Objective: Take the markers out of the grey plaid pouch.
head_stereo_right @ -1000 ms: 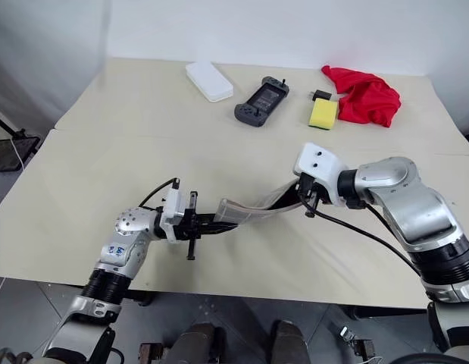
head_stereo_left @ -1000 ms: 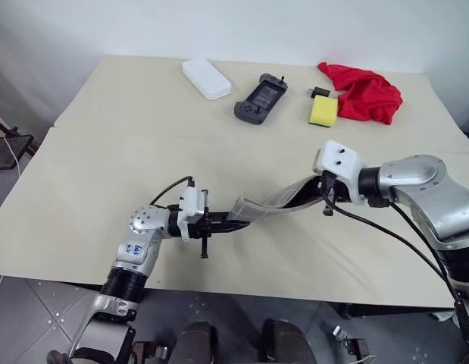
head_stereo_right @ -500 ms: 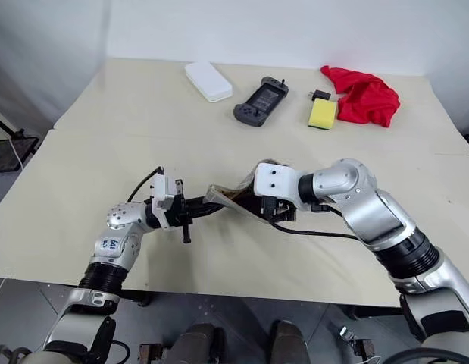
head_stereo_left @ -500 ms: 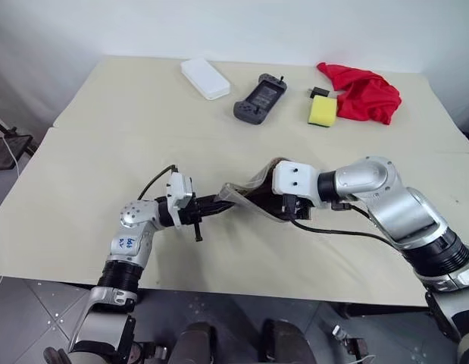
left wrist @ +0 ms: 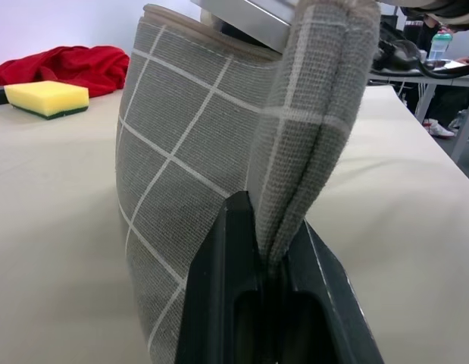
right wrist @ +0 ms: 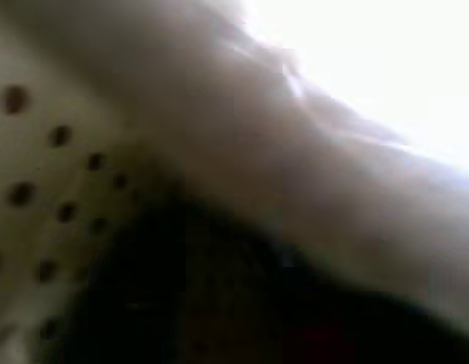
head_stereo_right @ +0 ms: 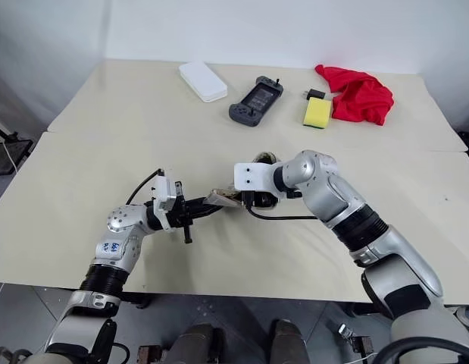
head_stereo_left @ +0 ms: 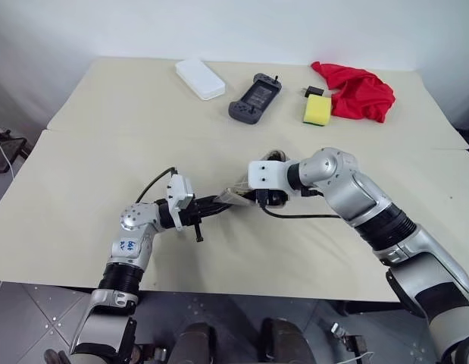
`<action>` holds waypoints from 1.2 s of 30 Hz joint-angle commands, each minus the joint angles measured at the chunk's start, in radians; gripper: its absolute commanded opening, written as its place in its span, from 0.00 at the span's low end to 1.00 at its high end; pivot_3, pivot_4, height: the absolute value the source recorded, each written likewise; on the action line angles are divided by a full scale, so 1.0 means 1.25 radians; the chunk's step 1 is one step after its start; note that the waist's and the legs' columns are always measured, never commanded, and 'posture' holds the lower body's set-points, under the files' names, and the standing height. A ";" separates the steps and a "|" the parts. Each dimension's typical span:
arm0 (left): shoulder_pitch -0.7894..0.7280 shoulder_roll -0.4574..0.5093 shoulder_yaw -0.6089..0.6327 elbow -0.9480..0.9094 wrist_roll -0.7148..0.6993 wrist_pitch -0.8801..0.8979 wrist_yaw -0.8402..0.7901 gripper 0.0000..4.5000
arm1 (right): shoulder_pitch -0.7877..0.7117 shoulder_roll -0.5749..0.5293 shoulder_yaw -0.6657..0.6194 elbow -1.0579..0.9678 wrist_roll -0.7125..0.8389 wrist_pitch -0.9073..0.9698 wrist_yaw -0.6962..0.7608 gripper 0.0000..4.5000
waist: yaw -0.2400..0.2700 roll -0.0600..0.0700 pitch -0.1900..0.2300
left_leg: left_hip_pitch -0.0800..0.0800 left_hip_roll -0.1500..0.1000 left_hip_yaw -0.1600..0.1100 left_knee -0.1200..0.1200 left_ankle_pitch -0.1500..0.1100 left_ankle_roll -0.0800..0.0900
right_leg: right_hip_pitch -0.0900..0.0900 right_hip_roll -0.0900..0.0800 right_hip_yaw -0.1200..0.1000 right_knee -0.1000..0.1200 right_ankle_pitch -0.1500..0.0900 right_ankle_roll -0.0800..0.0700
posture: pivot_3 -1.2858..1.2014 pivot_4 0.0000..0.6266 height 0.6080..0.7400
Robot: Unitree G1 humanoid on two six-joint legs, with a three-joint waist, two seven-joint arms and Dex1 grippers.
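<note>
We find the left gripper [left wrist: 266, 265] clamped on the pouch [left wrist: 196, 159] end, holding it above the table [head_stereo_left: 90, 174] so the right gripper [head_stereo_left: 258, 199] can enter; its jaws' state we cannot tell.

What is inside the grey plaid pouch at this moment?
The right gripper reaches into the grey plaid pouch, which the left gripper pinches at one end. No markers are visible; the fabric and the gripper cover the inside.
</note>
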 commanded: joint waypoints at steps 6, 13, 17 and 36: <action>-0.001 -0.001 0.038 -0.026 -0.027 0.016 0.034 0.00 | 0.028 -0.044 -0.086 -0.054 -0.003 -0.128 0.000 0.14 | 0.003 0.000 0.000 | 0.000 0.000 0.000 0.000 0.000 0.000 | 0.000 0.000 0.000 0.000 0.000 0.000 | 0.52 0.24 1.00; 0.011 0.009 0.045 -0.047 -0.029 0.054 0.056 0.00 | 0.099 -0.117 -0.207 -0.145 0.080 -0.207 0.034 0.14 | 0.003 0.000 0.000 | 0.000 0.000 0.000 0.000 0.000 0.000 | 0.000 0.000 0.000 0.000 0.000 0.000 | 0.52 0.24 1.00; 0.017 0.014 0.046 -0.058 -0.028 0.059 0.057 0.00 | 0.125 -0.129 -0.257 -0.138 0.132 -0.234 0.052 0.13 | 0.003 0.000 0.000 | 0.000 0.000 0.000 0.000 0.000 0.000 | 0.000 0.000 0.000 0.000 0.000 0.000 | 0.52 0.24 1.00; 0.045 0.015 0.031 -0.163 -0.121 0.149 -0.022 0.00 | 0.273 -0.297 -0.829 0.008 0.821 0.418 0.016 0.13 | 0.024 0.000 0.000 | 0.000 0.001 -0.002 0.000 0.000 0.001 | 0.001 -0.001 0.000 -0.001 0.000 0.000 | 0.52 0.24 1.00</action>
